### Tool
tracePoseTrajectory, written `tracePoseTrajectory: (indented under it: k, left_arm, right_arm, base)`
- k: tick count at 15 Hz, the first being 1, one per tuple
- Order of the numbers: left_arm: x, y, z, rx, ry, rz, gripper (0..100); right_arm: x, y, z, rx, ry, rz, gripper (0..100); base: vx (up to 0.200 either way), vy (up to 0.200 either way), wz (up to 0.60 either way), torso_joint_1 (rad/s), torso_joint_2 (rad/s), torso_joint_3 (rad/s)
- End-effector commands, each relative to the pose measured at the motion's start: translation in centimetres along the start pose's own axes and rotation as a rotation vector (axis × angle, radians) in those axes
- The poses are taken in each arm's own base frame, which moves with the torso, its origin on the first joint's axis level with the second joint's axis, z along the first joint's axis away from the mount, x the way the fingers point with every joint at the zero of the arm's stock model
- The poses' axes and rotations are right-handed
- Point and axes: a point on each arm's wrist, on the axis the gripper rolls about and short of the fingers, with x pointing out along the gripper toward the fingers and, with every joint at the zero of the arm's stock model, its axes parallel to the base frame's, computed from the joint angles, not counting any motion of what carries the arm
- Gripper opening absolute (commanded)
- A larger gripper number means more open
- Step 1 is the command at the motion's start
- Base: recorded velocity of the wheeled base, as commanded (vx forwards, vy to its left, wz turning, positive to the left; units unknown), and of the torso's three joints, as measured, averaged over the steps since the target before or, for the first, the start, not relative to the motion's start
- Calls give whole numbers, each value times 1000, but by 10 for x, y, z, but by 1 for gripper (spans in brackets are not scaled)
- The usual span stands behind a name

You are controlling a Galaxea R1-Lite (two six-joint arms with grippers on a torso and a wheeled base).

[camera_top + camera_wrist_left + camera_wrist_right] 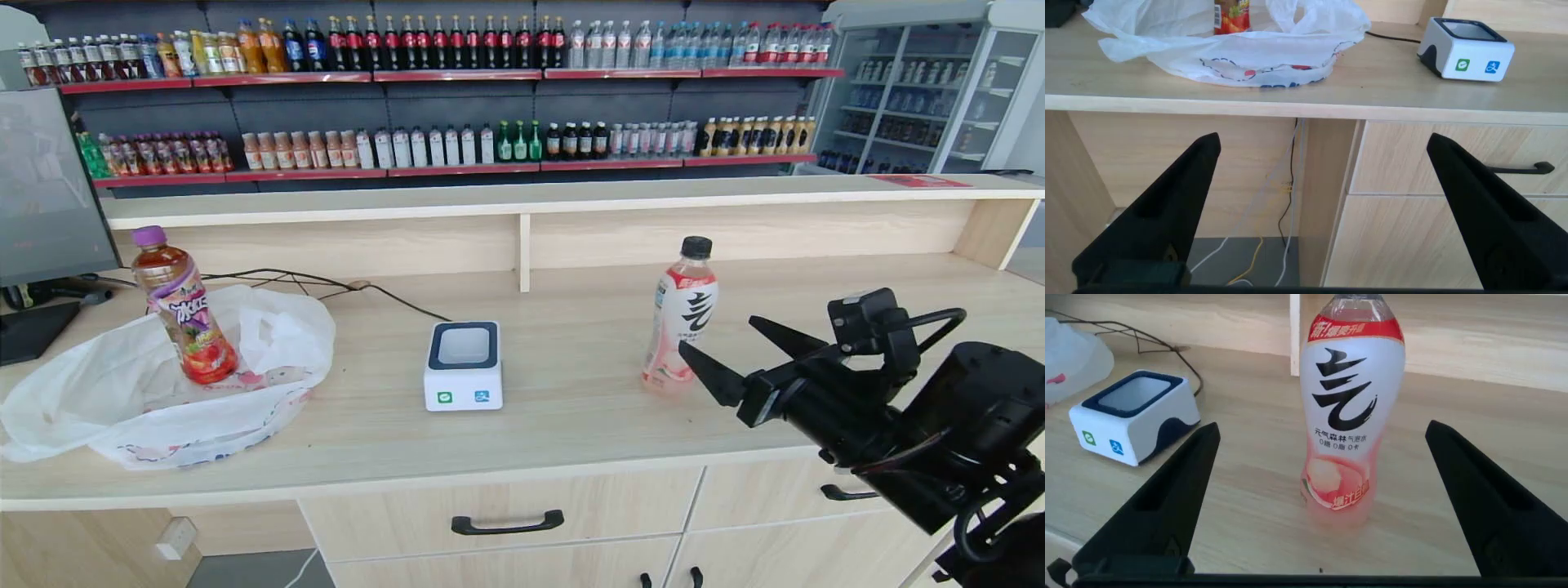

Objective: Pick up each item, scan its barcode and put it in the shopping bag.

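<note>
Black-fingered, your right end effector is hovering with its jaws spread apart just in front of the pink drink bottle, not touching it. Your left end effector is hanging open too, in front of the table edge, facing the drawers. The pink bottle is standing upright on the table. To its left the white scanner is sitting; farther left, a red tea bottle is standing upright in the shopping bag.

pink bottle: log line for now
right pincer open, short of pink bottle | tea bottle in shopping bag | scanner between them | left pincer open, low
</note>
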Motion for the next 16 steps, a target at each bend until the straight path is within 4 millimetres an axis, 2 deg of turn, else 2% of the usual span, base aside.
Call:
tracePoseTrajectory:
  k: [1,10,13,16]
  left_arm:
    - [0,0,0,0,0,1,100]
    - [0,0,0,0,0,1,100]
    - [0,0,0,0,0,1,100]
    - [0,0,0,0,0,1,100]
  right_arm:
    - [-3,0,-28,15,125,-21,100]
    - [28,2,-49,36,148,-103,100]
    - [33,-4,-45,38,120,-123,100]
    - [39,-1,-47,38,113,-112,100]
  base:
    - [0,0,0,0,0,0]
    - [0,0,0,0,0,0]
    - [0,0,0,0,0,0]
    - [0,0,0,0,0,0]
